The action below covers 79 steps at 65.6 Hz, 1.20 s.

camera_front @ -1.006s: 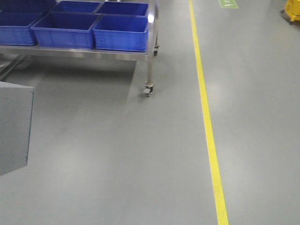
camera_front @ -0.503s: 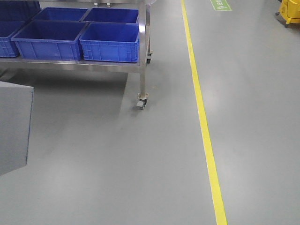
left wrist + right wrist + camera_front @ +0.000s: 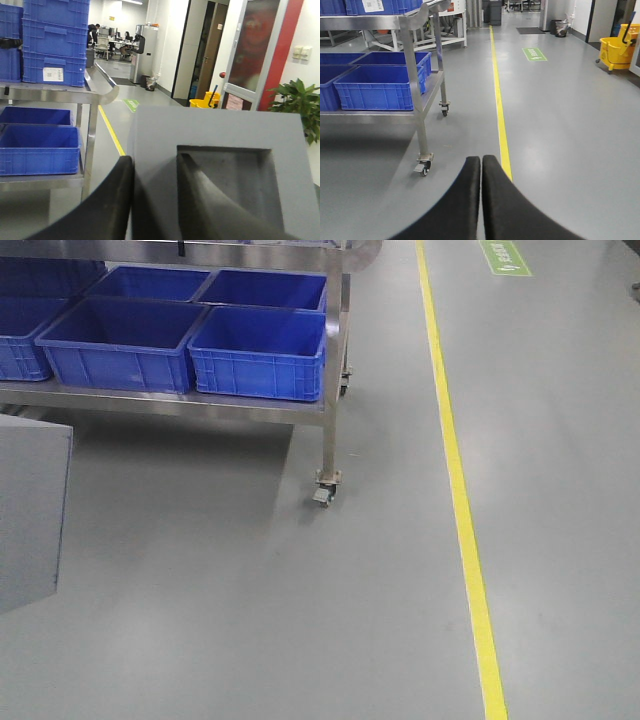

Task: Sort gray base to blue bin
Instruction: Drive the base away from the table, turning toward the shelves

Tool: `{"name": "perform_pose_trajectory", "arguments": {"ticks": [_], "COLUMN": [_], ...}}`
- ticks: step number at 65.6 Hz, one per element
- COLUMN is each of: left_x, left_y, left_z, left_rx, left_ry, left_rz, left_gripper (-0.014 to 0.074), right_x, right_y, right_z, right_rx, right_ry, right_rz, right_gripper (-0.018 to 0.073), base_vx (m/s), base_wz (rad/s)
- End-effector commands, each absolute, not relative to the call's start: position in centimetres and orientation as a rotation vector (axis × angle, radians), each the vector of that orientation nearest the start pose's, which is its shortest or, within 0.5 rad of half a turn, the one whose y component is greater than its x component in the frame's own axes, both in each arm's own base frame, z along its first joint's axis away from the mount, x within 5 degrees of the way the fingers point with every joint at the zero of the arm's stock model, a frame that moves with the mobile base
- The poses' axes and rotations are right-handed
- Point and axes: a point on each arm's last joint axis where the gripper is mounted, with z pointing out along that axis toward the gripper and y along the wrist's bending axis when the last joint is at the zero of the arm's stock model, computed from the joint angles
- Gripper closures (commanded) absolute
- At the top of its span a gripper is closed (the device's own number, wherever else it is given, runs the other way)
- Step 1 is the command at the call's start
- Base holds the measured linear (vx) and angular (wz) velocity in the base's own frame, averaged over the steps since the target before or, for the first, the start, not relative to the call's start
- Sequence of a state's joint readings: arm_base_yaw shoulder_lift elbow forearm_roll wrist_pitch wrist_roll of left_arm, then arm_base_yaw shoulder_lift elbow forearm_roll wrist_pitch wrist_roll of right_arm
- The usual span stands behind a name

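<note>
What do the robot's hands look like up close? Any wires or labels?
The left gripper and right gripper are each a pair of smooth, matte black fingers, broad at the root and tapering in a curve to rounded tips. No cables, markings or labels show on them. The arms themselves are out of view.

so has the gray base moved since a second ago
Yes, carried forward: the gray base holds its frame spot while the cart caster drops lower, nearer.

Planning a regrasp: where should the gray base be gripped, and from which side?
Probably the gray base's wall beside its recess, coming at the recessed face: one finger fits inside, one outside, as the left hand holds it.
</note>
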State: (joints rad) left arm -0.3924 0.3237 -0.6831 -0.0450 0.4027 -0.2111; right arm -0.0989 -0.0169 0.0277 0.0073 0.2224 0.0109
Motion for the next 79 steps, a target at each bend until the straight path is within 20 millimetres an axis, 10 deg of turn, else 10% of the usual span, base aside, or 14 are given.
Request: {"name": "perform_pose_trajectory", "arguments": {"ticks": [1, 79], "left_x": [4.54, 4.54], "left_y": [-2.07, -2.07], "left_z": [39.85, 39.84], "left_rx": [0.105, 0.105], "left_ry": [1.428, 1.428], "left_rz": [-0.562, -0.562], "left_gripper": [0.0603, 0.0603], "right_x": [5.68, 5.68], "right_y": [-0.58, -0.58], "right_z": [18.96, 18.96], "right_rx": [0.084, 0.084], "right_ry": [1.659, 1.659], "right_rz": [-0.077, -0.077], "right_gripper": [0.0564, 0.0564], "base_vx": [0.37, 0.29], "base_wz": [0.11, 0.51]}}
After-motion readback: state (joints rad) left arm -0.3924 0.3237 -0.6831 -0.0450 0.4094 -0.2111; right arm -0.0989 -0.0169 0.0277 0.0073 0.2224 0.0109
